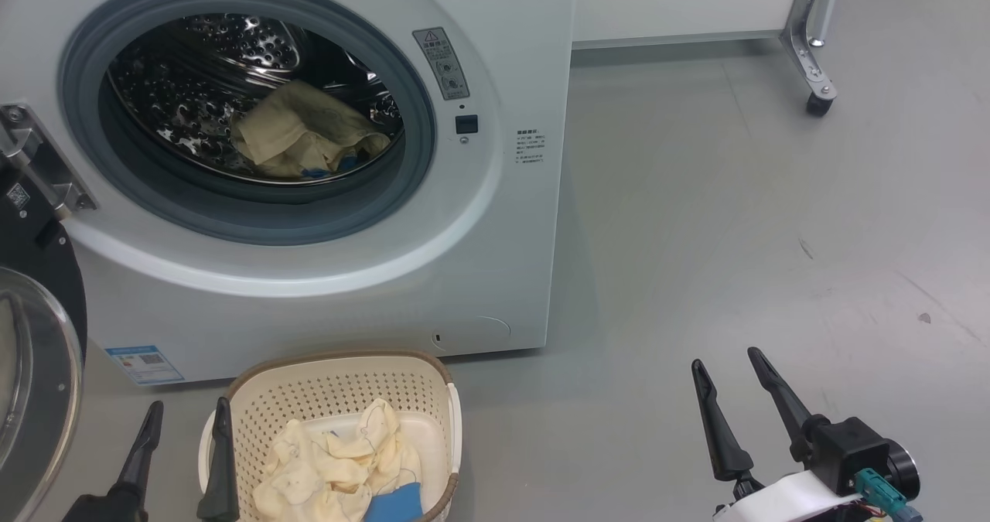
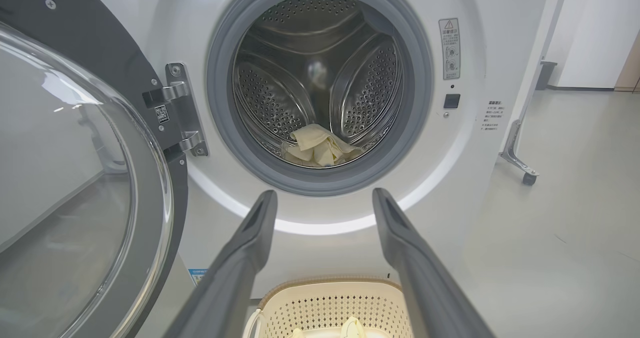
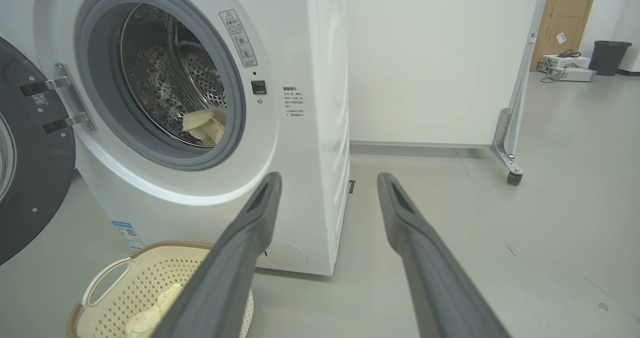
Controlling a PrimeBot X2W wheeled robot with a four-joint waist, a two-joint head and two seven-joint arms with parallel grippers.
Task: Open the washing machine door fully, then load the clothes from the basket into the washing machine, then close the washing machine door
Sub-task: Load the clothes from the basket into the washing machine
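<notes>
Washing machine door (image 2: 85, 178) hangs open, hinged left.

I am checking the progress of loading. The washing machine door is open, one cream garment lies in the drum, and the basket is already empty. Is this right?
Not quite: the basket is not empty. The head view shows cream clothes with a blue patch lying in it. The door is open and a cream garment lies in the drum, as you say.
</notes>
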